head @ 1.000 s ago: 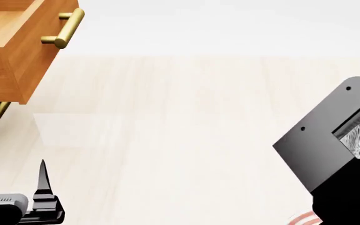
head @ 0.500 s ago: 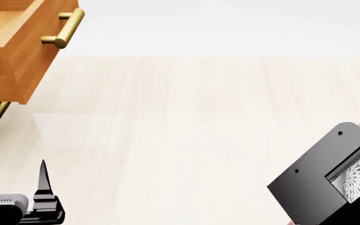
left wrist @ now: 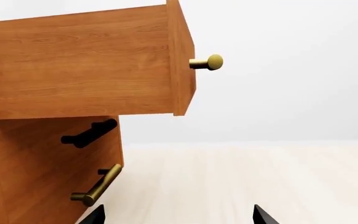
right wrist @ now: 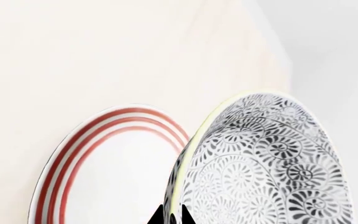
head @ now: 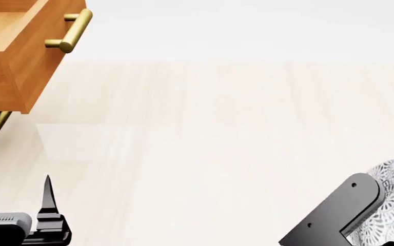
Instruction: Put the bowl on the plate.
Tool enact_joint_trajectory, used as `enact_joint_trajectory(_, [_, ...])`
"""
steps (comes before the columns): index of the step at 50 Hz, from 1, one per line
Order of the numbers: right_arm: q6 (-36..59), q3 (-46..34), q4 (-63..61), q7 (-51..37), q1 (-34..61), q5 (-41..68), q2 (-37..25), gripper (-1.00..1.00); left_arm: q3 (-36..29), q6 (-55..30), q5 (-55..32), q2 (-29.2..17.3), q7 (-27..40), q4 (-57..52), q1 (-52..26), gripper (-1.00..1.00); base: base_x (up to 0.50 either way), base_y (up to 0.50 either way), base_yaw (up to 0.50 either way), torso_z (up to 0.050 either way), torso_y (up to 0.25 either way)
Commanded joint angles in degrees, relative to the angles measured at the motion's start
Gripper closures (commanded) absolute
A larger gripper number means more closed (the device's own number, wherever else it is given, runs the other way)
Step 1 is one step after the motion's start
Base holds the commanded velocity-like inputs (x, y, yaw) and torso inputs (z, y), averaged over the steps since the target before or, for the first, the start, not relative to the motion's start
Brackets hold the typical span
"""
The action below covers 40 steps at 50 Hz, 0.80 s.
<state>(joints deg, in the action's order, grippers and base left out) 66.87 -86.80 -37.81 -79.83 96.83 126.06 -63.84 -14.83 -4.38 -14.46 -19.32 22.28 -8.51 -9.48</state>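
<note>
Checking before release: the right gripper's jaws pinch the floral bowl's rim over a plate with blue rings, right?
Not quite. The plate has red rings, not blue, as the right wrist view shows. The rest holds: the right gripper has its jaws pinching the rim of the floral bowl over that plate.

The pale wooden floor point(head: 204, 154) carries the red-ringed plate point(right wrist: 104, 182).

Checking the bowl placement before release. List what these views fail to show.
- Bowl touching plate or not: right wrist view, bowl's wall hides the gap.
- Plate: out of the head view.
- Right gripper: cut off at the edge; arm hides it in head view.
- Left gripper: only fingertips show.
</note>
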Motion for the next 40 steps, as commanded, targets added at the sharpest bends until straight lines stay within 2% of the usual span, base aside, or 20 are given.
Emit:
enact_joint_trajectory(1, [-1.2, -0.1, -1.4, 1.1, -1.7, -2.9, -0.9, 1.00, -0.1, 0.0, -0.1, -0.2, 0.2, -0.3, 0.3, -1.00, 0.00, 0.00, 0.00, 0.000, 0.000])
enact_joint_trajectory(40, [-6.7, 0.9, -1.4, 12.5, -10.2, -15.6, -2.1, 1.00, -0.8, -0.7, -0.3, -0.6, 0.8, -1.1, 0.0, -1.00, 0.00, 0.00, 0.00, 0.000, 0.000])
